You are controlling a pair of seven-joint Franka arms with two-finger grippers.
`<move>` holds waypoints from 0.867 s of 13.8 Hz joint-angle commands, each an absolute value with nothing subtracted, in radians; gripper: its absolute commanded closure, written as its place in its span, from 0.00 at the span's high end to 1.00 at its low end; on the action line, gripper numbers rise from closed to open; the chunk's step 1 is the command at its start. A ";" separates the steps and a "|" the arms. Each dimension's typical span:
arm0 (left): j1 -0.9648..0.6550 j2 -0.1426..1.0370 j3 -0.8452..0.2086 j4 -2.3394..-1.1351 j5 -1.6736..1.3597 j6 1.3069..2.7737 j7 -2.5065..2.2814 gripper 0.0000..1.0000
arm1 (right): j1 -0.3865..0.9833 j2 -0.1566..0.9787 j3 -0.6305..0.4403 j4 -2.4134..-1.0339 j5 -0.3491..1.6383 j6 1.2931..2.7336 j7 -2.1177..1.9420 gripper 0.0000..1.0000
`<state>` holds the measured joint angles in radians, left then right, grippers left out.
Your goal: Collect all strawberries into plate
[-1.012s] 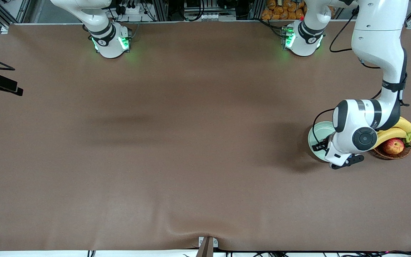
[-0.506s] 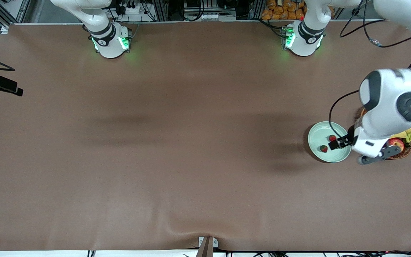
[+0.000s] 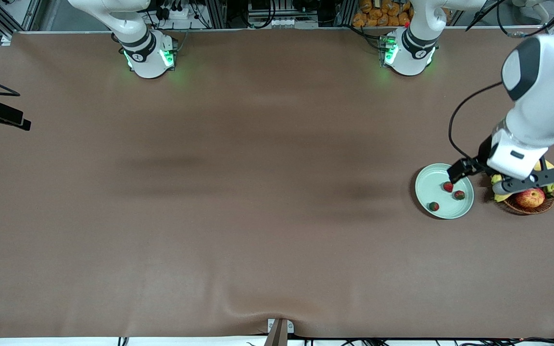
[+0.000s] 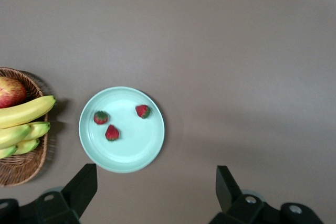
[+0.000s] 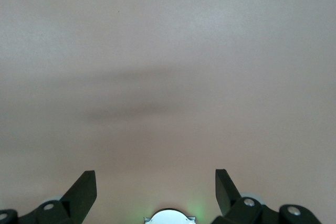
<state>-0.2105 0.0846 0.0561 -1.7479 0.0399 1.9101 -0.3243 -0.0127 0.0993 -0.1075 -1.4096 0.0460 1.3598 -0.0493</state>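
Three strawberries (image 4: 112, 132) on one plate (image 4: 137, 153); one basket (image 4: 23, 163) beside

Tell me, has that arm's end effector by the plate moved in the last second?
Yes. The left end effector has risen off the plate toward the basket, leaving three strawberries there.

Three strawberries (image 3: 448, 187) lying on the mint plate (image 3: 426, 182), wicker basket (image 3: 529, 205) sitting just beside it holding apple (image 3: 530, 197) and bananas (image 3: 499, 188), left gripper (image 3: 529, 181) hovering over the plate, jaws open.
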 commanded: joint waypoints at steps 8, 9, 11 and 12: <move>-0.018 -0.014 -0.106 -1.523 -0.012 1.494 -0.044 1.00 | -0.023 0.098 -0.097 -1.404 0.054 1.370 -0.038 1.00; -0.018 -0.021 -0.110 -1.522 -0.014 1.488 -0.058 1.00 | -0.031 0.100 -0.095 -1.402 0.054 1.371 -0.041 1.00; -0.021 -0.028 -0.117 -1.520 -0.014 1.486 -0.060 1.00 | -0.031 0.100 -0.097 -1.402 0.051 1.390 -0.049 1.00; -0.029 -0.032 -0.112 -1.520 -0.014 1.486 -0.061 1.00 | -0.031 0.101 -0.097 -1.402 0.054 1.394 -0.049 1.00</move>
